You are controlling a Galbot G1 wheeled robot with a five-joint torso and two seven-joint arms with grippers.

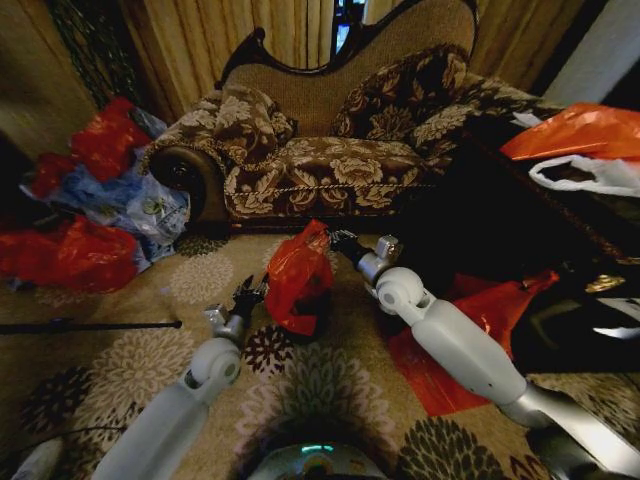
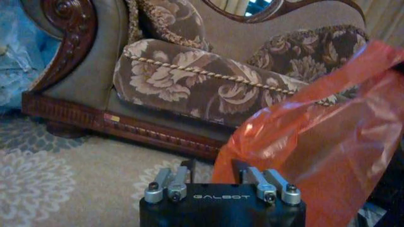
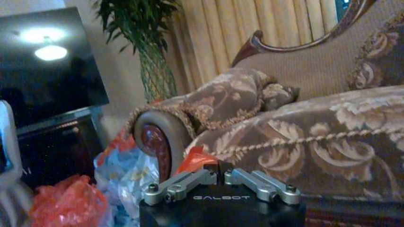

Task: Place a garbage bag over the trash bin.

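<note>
Bag: the thin crinkly red plastic garbage bag (image 1: 298,278) hung on the floral carpet (image 1: 150,300) before the brown patterned sofa (image 1: 330,160); it draped over the small black trash bin (image 1: 312,325), which barely showed beneath.
Left gripper (image 1: 246,296): at the bag's left edge; fingers still partly open, closing beside the red plastic.
Right gripper (image 1: 340,240): at the bag's upper right; fingers pressed together on a red scrap.
Progress: bag apparently over the bin; seating round the rim judged unfinished.

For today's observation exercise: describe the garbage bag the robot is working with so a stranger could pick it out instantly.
Start at the floral sofa and drop to the patterned carpet in front of it. Between the left gripper and right gripper stands the garbage bag, thin glossy red plastic over the trash bin. The other red bags lie stuffed by the sofa's arm.
</note>
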